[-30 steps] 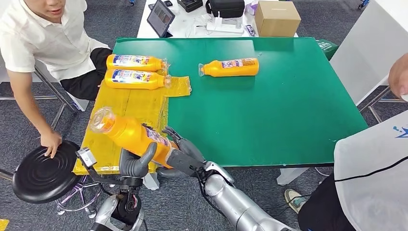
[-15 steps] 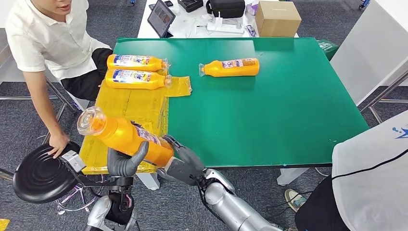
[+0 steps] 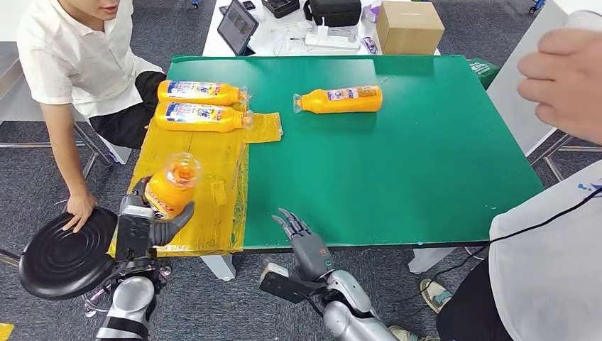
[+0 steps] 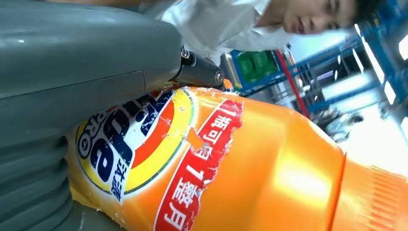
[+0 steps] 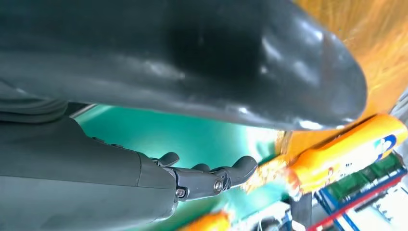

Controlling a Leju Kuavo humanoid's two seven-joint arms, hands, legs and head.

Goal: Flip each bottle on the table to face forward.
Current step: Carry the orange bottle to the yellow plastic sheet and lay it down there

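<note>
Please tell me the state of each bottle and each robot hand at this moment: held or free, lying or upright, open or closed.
Bottle in left hand: held, cap pointing up toward the camera.
Two bottles on yellow sheet: lying side by side.
Bottle on green table: lying alone.
Left hand: grips the bottle.
Right hand: open, holds nothing.

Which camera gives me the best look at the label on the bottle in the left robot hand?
The left wrist view: the held bottle is close up there, its torn red and blue label facing the lens. The head view shows it small in the left robot hand, cap toward the camera, the label mostly hidden.
</note>
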